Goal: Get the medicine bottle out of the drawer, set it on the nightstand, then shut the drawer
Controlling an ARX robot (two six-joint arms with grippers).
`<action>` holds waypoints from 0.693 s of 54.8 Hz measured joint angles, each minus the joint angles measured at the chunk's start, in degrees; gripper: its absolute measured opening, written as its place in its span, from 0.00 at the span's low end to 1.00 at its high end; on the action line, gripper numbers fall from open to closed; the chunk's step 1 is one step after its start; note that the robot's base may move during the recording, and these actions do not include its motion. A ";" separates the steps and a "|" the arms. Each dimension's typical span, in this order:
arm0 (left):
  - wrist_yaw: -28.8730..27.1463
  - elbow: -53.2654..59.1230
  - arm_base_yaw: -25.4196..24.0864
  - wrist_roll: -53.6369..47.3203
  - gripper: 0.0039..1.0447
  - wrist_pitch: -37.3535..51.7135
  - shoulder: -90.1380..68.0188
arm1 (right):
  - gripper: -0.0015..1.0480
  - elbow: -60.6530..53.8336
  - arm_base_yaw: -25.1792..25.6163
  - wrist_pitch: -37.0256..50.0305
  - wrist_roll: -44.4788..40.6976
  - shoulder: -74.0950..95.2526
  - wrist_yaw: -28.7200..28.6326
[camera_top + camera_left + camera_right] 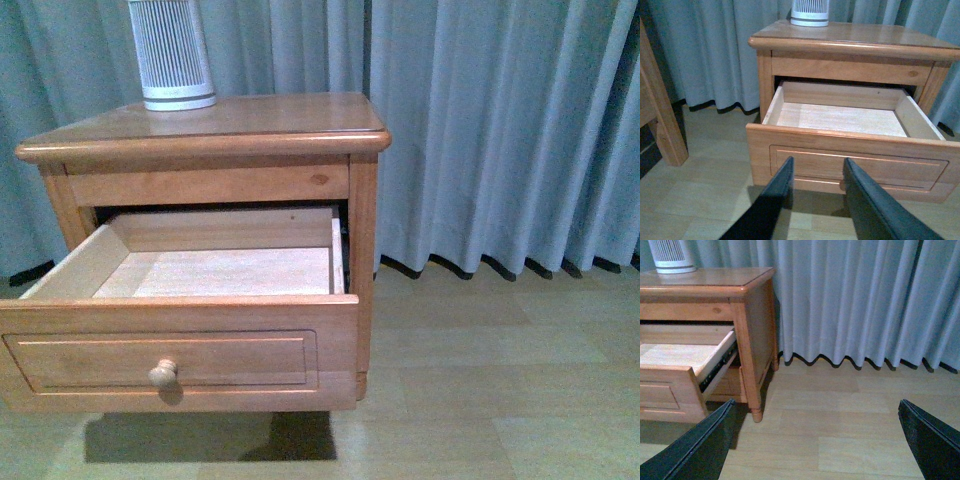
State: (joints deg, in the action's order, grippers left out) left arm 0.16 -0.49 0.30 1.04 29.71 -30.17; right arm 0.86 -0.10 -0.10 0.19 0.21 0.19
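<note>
Front view, smooth orange-brown wood nightstand [250, 128], rounded top edge, drawer [230, 350] pulled out, pale wood inside, round knob [163, 374], ribbed white cylinder [172, 55] on top, left wrist view, left gripper [817, 162] partway spread, empty, right wrist view, right gripper [816, 402] spread wide, empty, above plank floor [840, 435]

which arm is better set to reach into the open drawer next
Probably the left. The left claw, open, points straight at the drawer, close to its front panel. The right claw, open wide, faces the floor and curtain beside the nightstand.
</note>
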 joint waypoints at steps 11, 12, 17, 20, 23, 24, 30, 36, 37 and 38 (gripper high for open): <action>-0.15 0.00 0.00 -0.39 0.03 -6.84 7.13 | 0.93 0.00 0.00 0.00 0.00 0.02 -0.04; -0.15 0.00 0.00 -0.39 0.03 -7.32 7.67 | 0.93 0.00 0.00 0.00 0.00 0.02 -0.04; -0.17 0.00 -0.04 -0.42 0.03 -9.51 9.99 | 0.93 0.00 0.00 0.00 0.00 0.00 -0.09; -0.13 0.00 -0.04 -0.42 0.03 -10.91 11.34 | 0.93 0.00 0.00 0.00 0.00 0.00 -0.09; -0.17 0.00 -0.04 -0.42 0.03 -12.02 12.44 | 0.93 0.00 0.00 0.00 0.00 0.00 -0.09; -0.17 0.00 -0.04 -0.42 0.03 -12.39 12.85 | 0.93 0.00 0.00 0.00 0.00 0.00 -0.11; -0.17 0.00 -0.04 -0.42 0.03 -14.58 15.04 | 0.93 0.00 0.00 0.00 0.00 0.02 -0.15; -0.57 0.02 -0.04 -0.42 0.03 -16.55 17.00 | 0.93 0.00 0.00 0.04 -0.02 0.00 -0.61; -0.59 0.02 -0.04 -0.42 0.03 -16.81 17.31 | 0.93 0.00 0.00 0.04 -0.02 -0.02 -0.70; -0.59 0.02 -0.04 -0.42 0.03 -17.07 17.62 | 0.93 0.00 0.00 0.02 -0.02 -0.02 -0.66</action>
State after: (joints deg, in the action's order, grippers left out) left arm -0.43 -0.47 0.25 0.62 12.64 -12.56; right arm 0.86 -0.10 -0.08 0.16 0.19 -0.47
